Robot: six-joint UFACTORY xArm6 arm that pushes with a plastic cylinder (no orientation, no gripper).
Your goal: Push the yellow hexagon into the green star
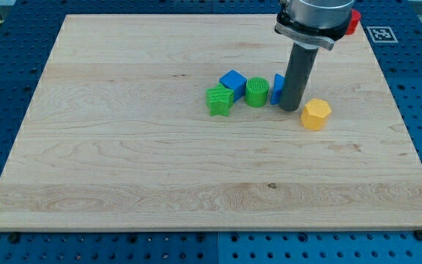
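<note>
The yellow hexagon (316,114) lies right of the board's centre. The green star (220,100) lies to its left, at the left end of a short row of blocks. My tip (290,108) rests on the board just left of the yellow hexagon and slightly above it, with a small gap between them. The tip stands between the hexagon and the row of blocks. It is right in front of a blue block (277,89), which the rod partly hides.
A blue cube (233,81) sits against the green star's upper right. A green cylinder (256,92) stands between the star and the partly hidden blue block. A red block (352,22) shows at the board's top right edge, behind the arm.
</note>
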